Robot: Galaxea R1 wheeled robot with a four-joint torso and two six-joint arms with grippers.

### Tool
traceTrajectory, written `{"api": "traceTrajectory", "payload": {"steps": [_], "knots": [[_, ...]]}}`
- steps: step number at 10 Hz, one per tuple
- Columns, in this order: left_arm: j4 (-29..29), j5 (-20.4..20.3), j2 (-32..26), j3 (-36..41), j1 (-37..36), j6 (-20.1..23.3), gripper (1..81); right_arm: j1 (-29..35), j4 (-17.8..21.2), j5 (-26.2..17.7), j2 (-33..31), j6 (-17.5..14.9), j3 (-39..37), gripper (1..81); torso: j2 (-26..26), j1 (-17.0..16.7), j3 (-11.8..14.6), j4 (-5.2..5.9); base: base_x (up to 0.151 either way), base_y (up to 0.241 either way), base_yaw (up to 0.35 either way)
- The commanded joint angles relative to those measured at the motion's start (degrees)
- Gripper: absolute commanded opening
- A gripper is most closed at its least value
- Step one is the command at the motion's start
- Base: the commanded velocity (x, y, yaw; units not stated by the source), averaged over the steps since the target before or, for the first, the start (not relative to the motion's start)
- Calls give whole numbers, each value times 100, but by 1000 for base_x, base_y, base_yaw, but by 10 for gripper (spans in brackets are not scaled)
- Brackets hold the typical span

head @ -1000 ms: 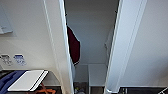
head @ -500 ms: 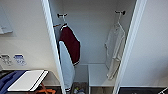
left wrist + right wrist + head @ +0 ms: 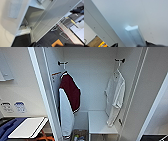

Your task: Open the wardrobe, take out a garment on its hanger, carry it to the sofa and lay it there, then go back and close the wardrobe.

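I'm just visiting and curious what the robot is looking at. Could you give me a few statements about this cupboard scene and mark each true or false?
1. The wardrobe stands open. True.
2. The white garment lies folded on the shelf. False: it hangs from a hook on the right side.
3. A maroon top hangs on the left side. True.
4. Both tops share one hook. False: each hangs from its own hook, on opposite sides.
5. A low white shelf sits inside, below the garment. True.
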Motion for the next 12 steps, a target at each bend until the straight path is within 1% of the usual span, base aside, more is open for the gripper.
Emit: {"api": "traceTrajectory", "payload": {"steps": [1, 2, 3, 4, 5, 7, 8, 9, 11, 12], "knots": [[172, -2359, -827, -1399, 948, -717, 811, -1174, -21, 975, -1071, 197, -357, 811, 0, 0, 0, 0, 0, 0, 0], [199, -2807, -679, -1928, 1269, -1105, 811, -1589, 102, 1221, -1080, 511, -802, 811, -2, -5, 2, 0, 0, 0, 0], [181, -3144, -407, -2561, 1611, -1422, 811, -2009, 85, 1477, -983, 804, -1211, 811, -4, -11, 5, 0, 0, 0, 0], [190, -3189, -142, -3022, 1779, -1679, 811, -2266, 94, 1820, -755, 1050, -1642, 811, -9, -18, 7, 0, 0, 0, 0], [216, -3181, 193, -3463, 1867, -1926, 811, -2451, 85, 1838, -342, 1235, -2099, 811, -13, -22, 9, 0, 0, 0, 0], [243, -3059, 911, -4050, 1867, -2286, 811, -2644, 68, 1672, 603, 1454, -2834, 811, -17, -29, 11, 0, 0, 0, 0], [225, -2762, 1192, -4234, 1859, -2295, 811, -2724, 59, 1479, 1078, 1507, -3185, 811, -17, -31, 13, 0, 0, 0, 0], [225, -2611, 1386, -4418, 1859, -2295, 811, -2837, 59, 1398, 1363, 1525, -3400, 811, -19, -33, 13, 0, 0, 0, 0], [225, -1996, 2177, -5245, 1859, -2304, 811, -2995, 111, 1136, 2161, 1543, -4083, 811, -19, -35, 15, 0, 0, 0, 0], [234, -1828, 2520, -5640, 1859, -2304, 811, -3084, 103, 1039, 2503, 1551, -4407, 811, -19, -33, 15, 0, 0, 0, 0]]}}
